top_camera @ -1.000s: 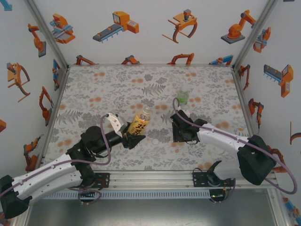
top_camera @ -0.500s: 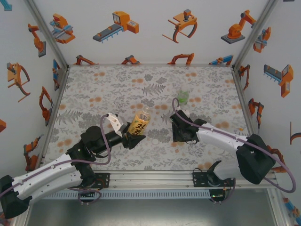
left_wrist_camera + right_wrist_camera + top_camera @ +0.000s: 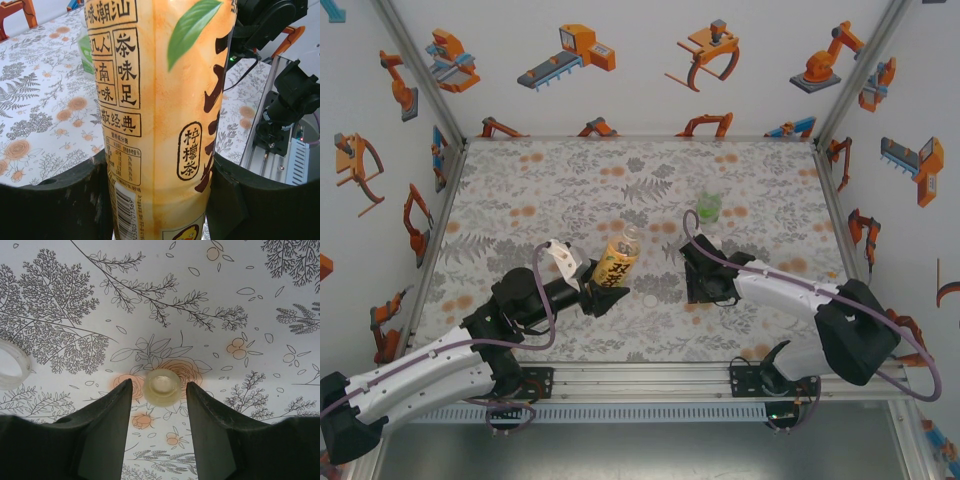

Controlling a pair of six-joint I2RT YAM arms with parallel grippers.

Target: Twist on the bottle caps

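Looking down from overhead, I have the left gripper [image 3: 607,297] just left of centre, clamped on the tea bottle [image 3: 617,260] low on its body. The bottle leans toward the upper right. In the left wrist frame its orange label runs top to bottom, with a dark finger [image 3: 55,200] pressed against each side.

The right gripper [image 3: 160,384] is spread. A pale cap [image 3: 161,386] sits on the flowered table [image 3: 240,300] between its tips at the middle of the right wrist frame, and I cannot tell whether either finger touches it.

The white cap [image 3: 650,298] lies on the table just below centre of the overhead frame, between the two grippers. A small green bottle [image 3: 708,207] stands apart, above the right gripper.
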